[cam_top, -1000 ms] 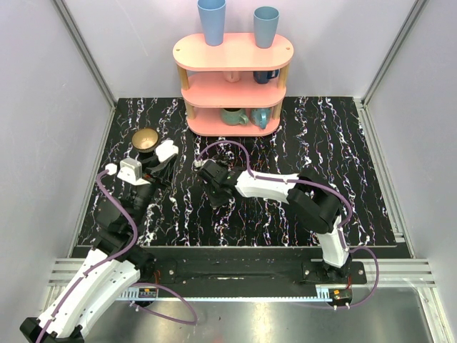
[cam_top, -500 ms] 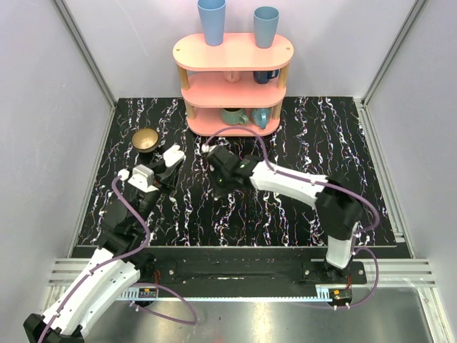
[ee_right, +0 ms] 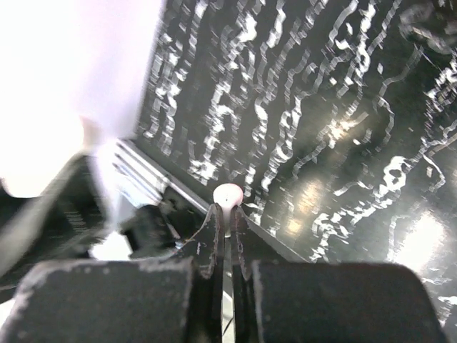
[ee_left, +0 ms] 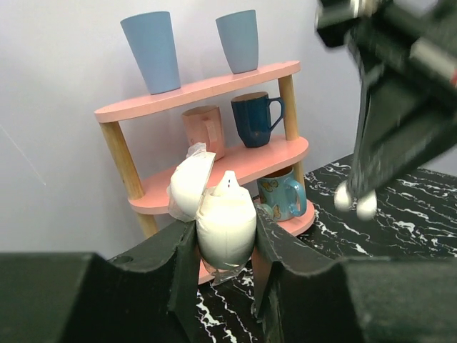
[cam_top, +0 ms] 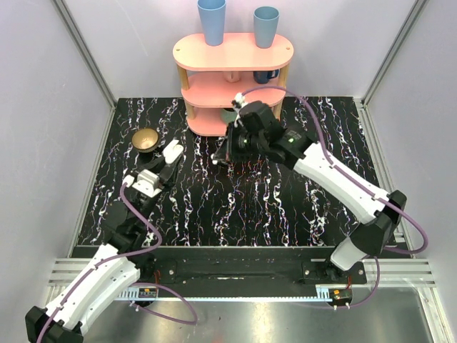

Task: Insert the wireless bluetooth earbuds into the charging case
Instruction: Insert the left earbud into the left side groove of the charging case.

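My left gripper [cam_top: 168, 156] is shut on the white charging case [cam_top: 172, 149], held above the table's left side. In the left wrist view the case [ee_left: 227, 223] sits upright between the left gripper's [ee_left: 224, 232] fingers. Its lid [ee_left: 188, 185] is swung open to the left, and a small white nub [ee_left: 228, 181] pokes from its top. My right gripper [cam_top: 217, 158] hovers just right of the case, shut on a tiny white earbud [ee_right: 228, 194]. That earbud [ee_left: 355, 201] also shows at the right gripper's [ee_left: 357, 189] tips in the left wrist view.
A pink three-tier shelf [cam_top: 233, 87] stands at the back, with two blue cups [cam_top: 211, 20] on top and mugs [ee_left: 255, 118] on its lower tiers. A wooden bowl [cam_top: 146, 139] sits at the left. Grey walls enclose the black marble table [cam_top: 300, 200].
The right gripper closed on the earbud, rose off the table and swung back toward the shelf. The left gripper carried the case slightly right and forward.
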Robot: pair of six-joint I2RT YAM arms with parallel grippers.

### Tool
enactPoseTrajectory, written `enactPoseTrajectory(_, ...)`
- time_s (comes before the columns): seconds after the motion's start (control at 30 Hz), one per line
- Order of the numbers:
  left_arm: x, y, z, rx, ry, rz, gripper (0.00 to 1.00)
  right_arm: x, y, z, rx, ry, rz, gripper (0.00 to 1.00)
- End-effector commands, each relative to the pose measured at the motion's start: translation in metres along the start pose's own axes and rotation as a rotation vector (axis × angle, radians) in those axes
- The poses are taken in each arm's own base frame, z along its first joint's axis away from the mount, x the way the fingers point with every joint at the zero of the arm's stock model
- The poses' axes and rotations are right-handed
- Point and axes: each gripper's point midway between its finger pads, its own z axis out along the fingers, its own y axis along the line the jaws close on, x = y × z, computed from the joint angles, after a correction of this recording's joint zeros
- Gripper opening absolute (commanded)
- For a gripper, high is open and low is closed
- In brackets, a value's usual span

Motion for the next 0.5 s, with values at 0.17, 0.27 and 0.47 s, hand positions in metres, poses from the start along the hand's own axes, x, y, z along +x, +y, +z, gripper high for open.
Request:
enactPoseTrajectory(0.17, -0.022, -0.003, 0.016, 0.037, -0.112, 0.114, 0.00, -0.058, 0.082, -0.066, -0.157, -0.090, 0.193, 0.00)
enactPoseTrajectory(0.27, -0.022, 0.000, 0.019, 0.019, -0.114, 0.145, 0.00, -0.065, 0.091, -0.063, -0.155, -0.069, 0.236, 0.00)
enactPoseTrajectory(0.47, -0.023, 0.002, 0.024, -0.007, -0.131, 0.192, 0.00, -0.053, 0.103, -0.041, -0.171, 0.060, 0.373, 0.00)
